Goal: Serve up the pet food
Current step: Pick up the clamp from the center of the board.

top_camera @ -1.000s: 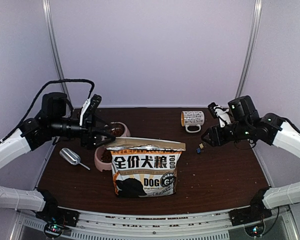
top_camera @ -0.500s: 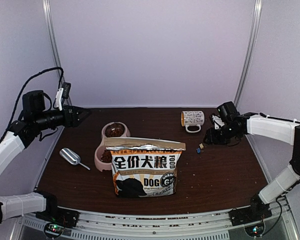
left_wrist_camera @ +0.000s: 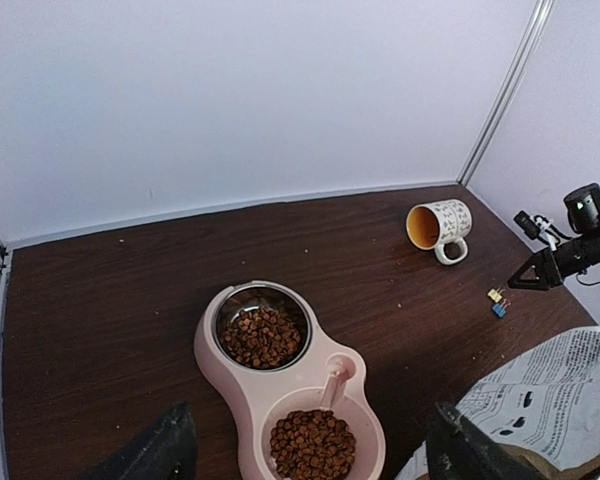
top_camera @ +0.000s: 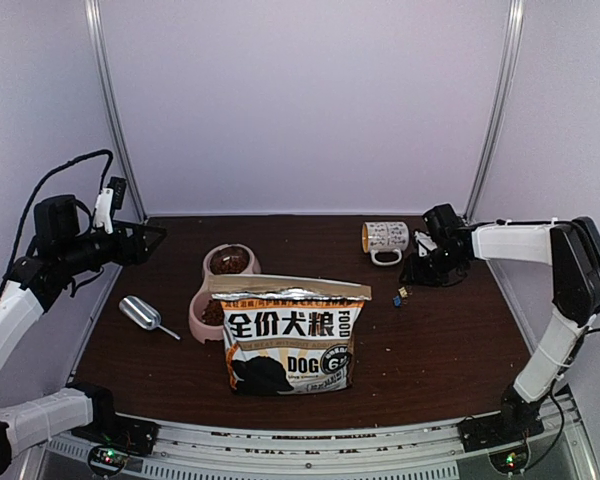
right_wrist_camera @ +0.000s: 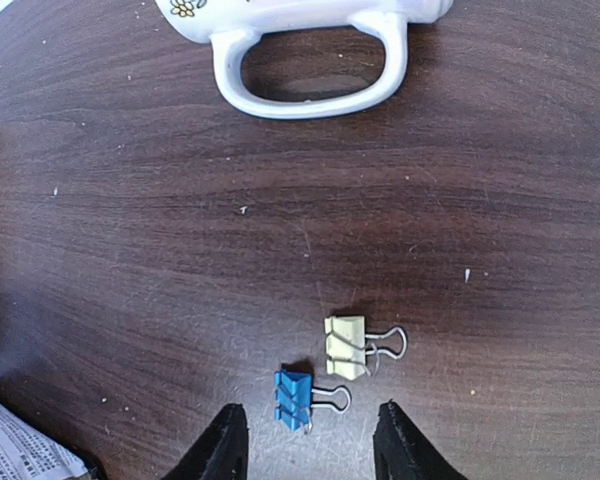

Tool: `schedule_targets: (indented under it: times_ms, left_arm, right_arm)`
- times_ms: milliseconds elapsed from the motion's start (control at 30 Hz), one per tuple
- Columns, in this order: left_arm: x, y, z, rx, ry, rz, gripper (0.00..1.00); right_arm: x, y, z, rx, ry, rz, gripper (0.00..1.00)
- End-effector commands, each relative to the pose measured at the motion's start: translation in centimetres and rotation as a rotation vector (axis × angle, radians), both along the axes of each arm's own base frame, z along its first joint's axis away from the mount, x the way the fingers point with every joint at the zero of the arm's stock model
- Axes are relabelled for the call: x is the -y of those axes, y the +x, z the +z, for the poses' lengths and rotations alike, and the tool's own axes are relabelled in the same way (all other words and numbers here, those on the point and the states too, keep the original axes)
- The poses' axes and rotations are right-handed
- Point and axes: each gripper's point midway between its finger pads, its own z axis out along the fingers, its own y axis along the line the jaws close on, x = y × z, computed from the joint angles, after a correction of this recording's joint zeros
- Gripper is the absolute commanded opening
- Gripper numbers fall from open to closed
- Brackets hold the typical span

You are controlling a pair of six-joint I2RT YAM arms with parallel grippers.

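Dry kibble (left_wrist_camera: 263, 337) fills both wells of a pink double bowl (left_wrist_camera: 212, 365) on the dark wooden bench (top_camera: 430, 350), one heap in the steel-lined rear well and another in the front well. A kraft dog-food bag (top_camera: 290, 340) stands upright just in front of the bowl, hiding part of it from the overhead camera. A metal scoop (top_camera: 140, 313) lies on the bench to the left of the bowl, apart from it. The left end effector (top_camera: 155, 234) hangs raised at the bench's far left edge, its fingers wide apart and holding nothing, its camera looking down on the bowl. At the right rear, a patterned mug (top_camera: 385, 238) lies on its side. The right end effector (right_wrist_camera: 306, 440) sits low just beside the mug, fingers partly apart with nothing between them, just short of a yellow clip (right_wrist_camera: 345, 346) and a blue clip (right_wrist_camera: 293, 398) lying side by side.
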Motion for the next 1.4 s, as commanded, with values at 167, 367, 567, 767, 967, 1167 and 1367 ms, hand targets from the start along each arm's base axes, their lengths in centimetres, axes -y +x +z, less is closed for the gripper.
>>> schedule_targets:
  times_ms: [167, 367, 567, 767, 967, 1167, 1367]
  left_arm:
    - [-0.2, 0.2, 0.5, 0.045, 0.013, 0.003, 0.82]
    - [-0.1, 0.2, 0.6, 0.051, 0.011, -0.002, 0.82]
    - [0.0, 0.1, 0.6, 0.052, 0.009, -0.006, 0.82]
    - [0.0, 0.1, 0.6, 0.050, 0.008, -0.011, 0.82]
    - [0.1, 0.1, 0.7, 0.053, 0.006, -0.016, 0.82]
    - [0.2, 0.0, 0.8, 0.058, 0.005, -0.019, 0.82]
    - [0.2, 0.0, 0.8, 0.057, 0.003, -0.022, 0.82]
  right_arm:
    - [1.4, 2.1, -1.2, 0.012, -0.031, -0.057, 0.40]
    - [1.3, 2.5, -1.7, 0.010, -0.025, -0.059, 0.35]
    - [1.2, 3.4, -1.9, 0.006, -0.021, -0.066, 0.28]
    - [1.2, 3.5, -1.8, 0.004, -0.019, -0.069, 0.26]
    - [1.5, 2.9, -2.2, -0.014, -0.019, -0.099, 0.27]
    - [1.4, 2.9, -2.5, -0.021, -0.009, -0.106, 0.25]
    - [1.4, 2.8, -2.8, -0.034, -0.025, -0.122, 0.24]
